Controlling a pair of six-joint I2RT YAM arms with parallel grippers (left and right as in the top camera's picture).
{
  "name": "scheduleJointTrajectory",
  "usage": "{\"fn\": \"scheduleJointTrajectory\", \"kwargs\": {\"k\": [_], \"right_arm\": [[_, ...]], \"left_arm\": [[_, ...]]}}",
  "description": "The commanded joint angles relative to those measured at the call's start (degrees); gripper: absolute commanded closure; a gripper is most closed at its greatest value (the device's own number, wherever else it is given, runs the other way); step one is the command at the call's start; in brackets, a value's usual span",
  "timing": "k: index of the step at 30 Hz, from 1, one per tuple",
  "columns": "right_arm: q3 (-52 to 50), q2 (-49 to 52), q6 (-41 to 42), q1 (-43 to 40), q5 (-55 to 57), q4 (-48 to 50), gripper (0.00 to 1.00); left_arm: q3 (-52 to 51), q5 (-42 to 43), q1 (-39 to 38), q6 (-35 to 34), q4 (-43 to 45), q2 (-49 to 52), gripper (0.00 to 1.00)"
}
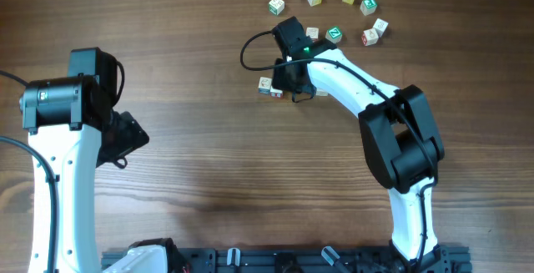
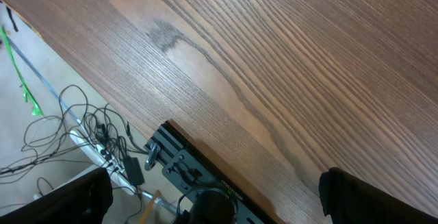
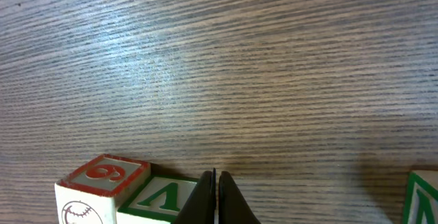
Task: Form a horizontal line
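The horizontal line [image 1: 269, 87] is only begun, by my reading. It sits on the wooden surface [image 1: 209, 181] a little above the middle, just left of the right arm's wrist. From overhead it shows as a short row of small whitish cubes, partly hidden under the arm. In the right wrist view, a red-topped cube [image 3: 102, 183] touches a green-lettered cube [image 3: 161, 198] edge to edge.

The right end effector [image 3: 216, 183] has its fingers pressed together with nothing between them, tips just beside the green-lettered cube.

About ten loose cubes [image 1: 334, 10] lie scattered near the far edge, unjoined, so most of the gathering seems left to do.

The left end effector [image 1: 127, 138] hangs well apart at the left, fingers spread and empty.
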Motion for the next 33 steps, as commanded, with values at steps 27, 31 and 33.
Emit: {"fn": "scheduleJointTrajectory", "kwargs": {"k": [27, 31, 33], "right_arm": [[4.76, -0.11, 0.02, -0.96, 11.37, 2.82, 0.96], [5.03, -0.07, -7.67, -0.55, 3.19, 10.84, 0.95], [5.03, 0.07, -8.59, -0.35, -0.31, 12.98, 0.96]], "left_arm": [[-0.26, -0.72, 0.28, -0.15, -0.02, -0.94, 0.00], [-0.26, -0.72, 0.26, -0.15, -0.02, -0.94, 0.00], [-0.26, -0.74, 0.26, -0.15, -0.02, -0.94, 0.00]]}}
